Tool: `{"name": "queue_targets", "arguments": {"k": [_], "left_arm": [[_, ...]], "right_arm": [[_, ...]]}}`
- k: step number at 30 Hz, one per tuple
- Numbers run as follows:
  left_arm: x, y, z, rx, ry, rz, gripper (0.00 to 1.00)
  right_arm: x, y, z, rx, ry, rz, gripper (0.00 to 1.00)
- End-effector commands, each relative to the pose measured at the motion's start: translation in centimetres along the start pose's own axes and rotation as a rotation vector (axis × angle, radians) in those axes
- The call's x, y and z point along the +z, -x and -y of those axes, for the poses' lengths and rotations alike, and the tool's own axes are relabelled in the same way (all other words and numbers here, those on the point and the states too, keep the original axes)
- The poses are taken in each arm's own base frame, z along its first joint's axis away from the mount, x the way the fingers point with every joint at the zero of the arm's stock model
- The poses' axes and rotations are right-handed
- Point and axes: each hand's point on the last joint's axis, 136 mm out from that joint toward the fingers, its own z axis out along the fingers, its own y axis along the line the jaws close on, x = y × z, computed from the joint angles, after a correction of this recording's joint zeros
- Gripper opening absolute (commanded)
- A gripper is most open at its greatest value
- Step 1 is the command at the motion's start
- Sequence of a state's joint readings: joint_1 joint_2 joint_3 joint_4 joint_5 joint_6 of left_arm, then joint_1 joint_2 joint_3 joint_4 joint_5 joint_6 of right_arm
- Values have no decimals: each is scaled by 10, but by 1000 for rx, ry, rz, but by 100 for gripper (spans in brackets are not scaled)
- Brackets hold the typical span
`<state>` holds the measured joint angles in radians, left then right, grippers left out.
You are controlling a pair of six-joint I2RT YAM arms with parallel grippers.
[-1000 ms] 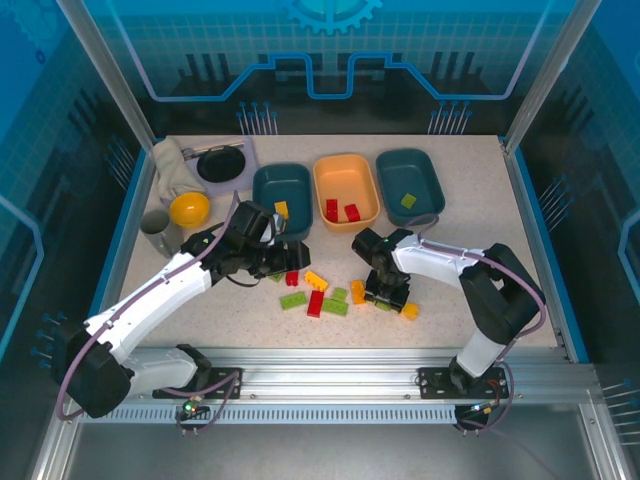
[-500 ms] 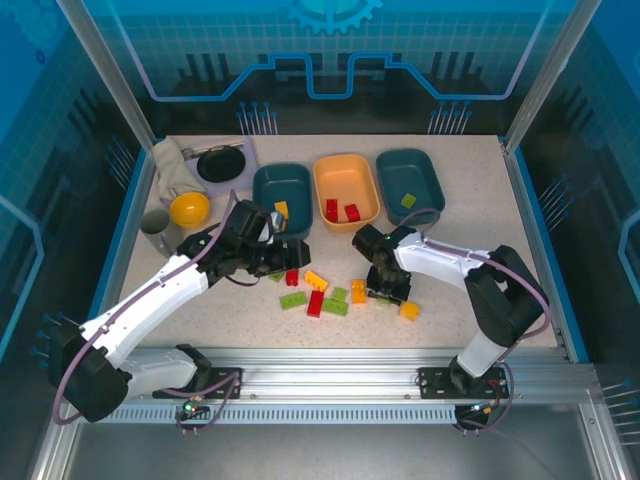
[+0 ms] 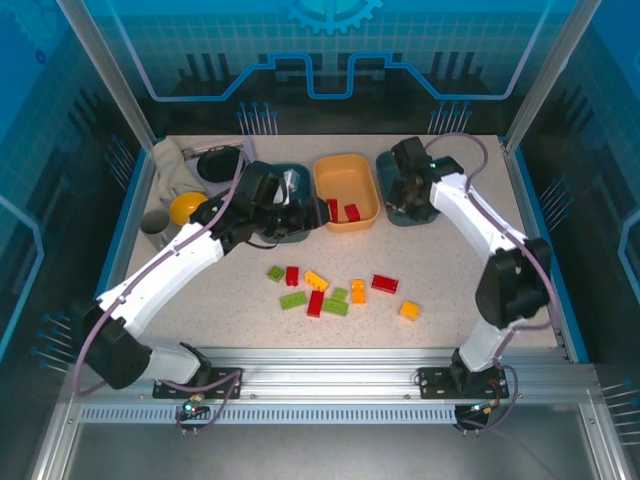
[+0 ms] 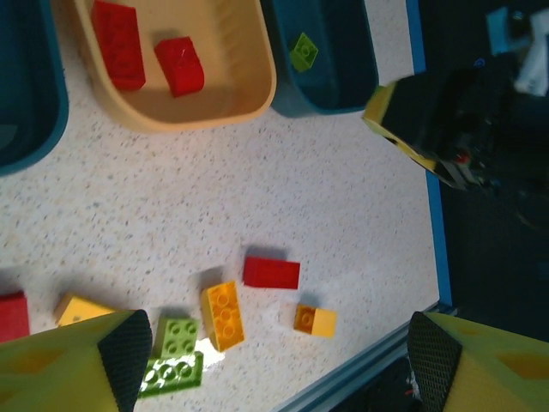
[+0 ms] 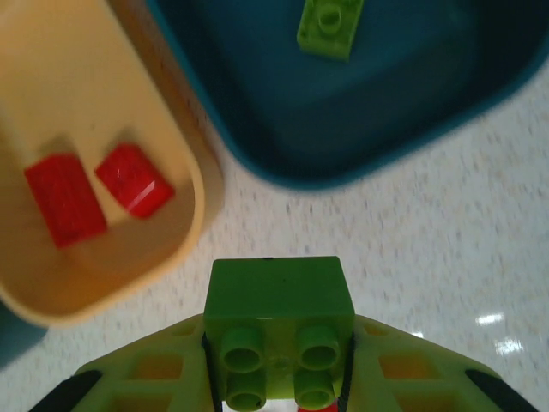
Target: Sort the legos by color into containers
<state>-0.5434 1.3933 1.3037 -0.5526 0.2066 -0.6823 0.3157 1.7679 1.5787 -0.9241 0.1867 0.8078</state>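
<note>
My right gripper [image 5: 279,360] is shut on a light green brick [image 5: 279,296]; from above it [image 3: 405,195] hangs at the near edge of the right teal tray [image 5: 403,103], where another green brick [image 5: 330,26] lies. The orange tray [image 3: 345,160] holds two red bricks [image 3: 351,212]. Over the left teal tray [image 3: 302,171] my left gripper [image 3: 297,208] stands open with nothing between its fingers [image 4: 116,356]. Several loose bricks lie mid-table, among them a red one [image 3: 385,284], an orange one [image 3: 358,291], an orange-yellow one [image 3: 408,310] and green ones [image 3: 335,307].
At the back left are a round black dish [image 3: 220,163], a crumpled cloth [image 3: 170,165], a yellow bowl [image 3: 188,208] and a grey cup [image 3: 155,228]. The table's silver-grey front edge [image 4: 386,360] runs close to the loose bricks.
Both arms left the brick pile and swung back to the trays. The right one carried a green brick to the right teal tray; the left one moved over the left teal tray.
</note>
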Motion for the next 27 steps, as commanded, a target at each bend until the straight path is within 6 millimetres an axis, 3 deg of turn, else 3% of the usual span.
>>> {"name": "queue_targets", "arguments": {"k": [1,3,8,15,22,27], "left_arm": [[6,23,12,-5,-25,38,82],[11,30,14,-4,-25,42,82],[21,41,18,-6,-25,47,82],[30,45,17,-24,-22,42,82],[32,42,15,-27,-17,29,82],[35,40,13,-29,-14,17,82]], "right_arm": [[27,25,-8,-50,18,-33,29],[44,36,-12,-43,14,-63,29],[88,42,-4,-5,-25,-155,30],[119,41,2,37,-32,-230,34],[128,43,16,93,-41,-255,52],[109,54,2,62,5,-212,58]]}}
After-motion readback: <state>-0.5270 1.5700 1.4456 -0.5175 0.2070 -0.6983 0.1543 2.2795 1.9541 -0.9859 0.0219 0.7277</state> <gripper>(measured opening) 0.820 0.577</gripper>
